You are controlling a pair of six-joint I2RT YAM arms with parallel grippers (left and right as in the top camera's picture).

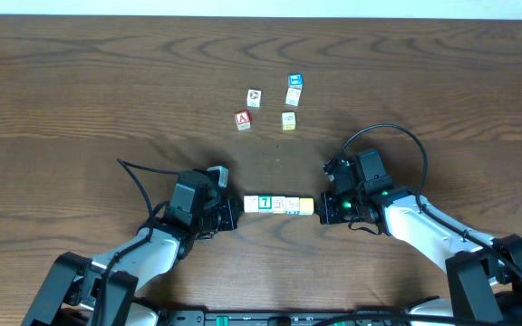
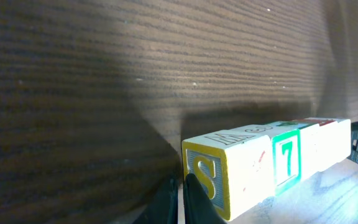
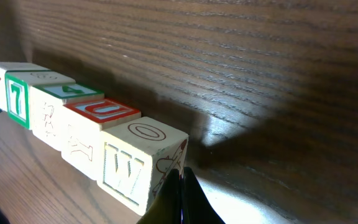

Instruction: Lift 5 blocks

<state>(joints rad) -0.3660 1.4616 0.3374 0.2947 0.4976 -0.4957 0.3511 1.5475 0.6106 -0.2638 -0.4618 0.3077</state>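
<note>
- Left gripper (image 1: 235,209): jaws pressed together, nothing pinched between them, closed tip pushed against the left end of the row.
- Row of five small wooden letter cubes (image 1: 279,205): between both grippers on the dark brown wooden table (image 1: 80,91), set end to end, each touching the next.
- In this row: yellow-framed "S" cube (image 2: 205,179) at the left end, touching the left fingers (image 2: 194,202); green "7" cube (image 1: 265,204) second from left; cream "W" cube (image 3: 126,171) at the right end.
- Cannot tell if the row is resting on the table or raised off it.
- Farther back, well apart from the row: red "A" cube (image 1: 242,119), two white cubes (image 1: 254,97), yellowish cube (image 1: 289,119), blue-topped cube (image 1: 295,81).
- Right gripper (image 1: 323,206): jaws also pressed together, closed tip against the "W" cube.
</note>
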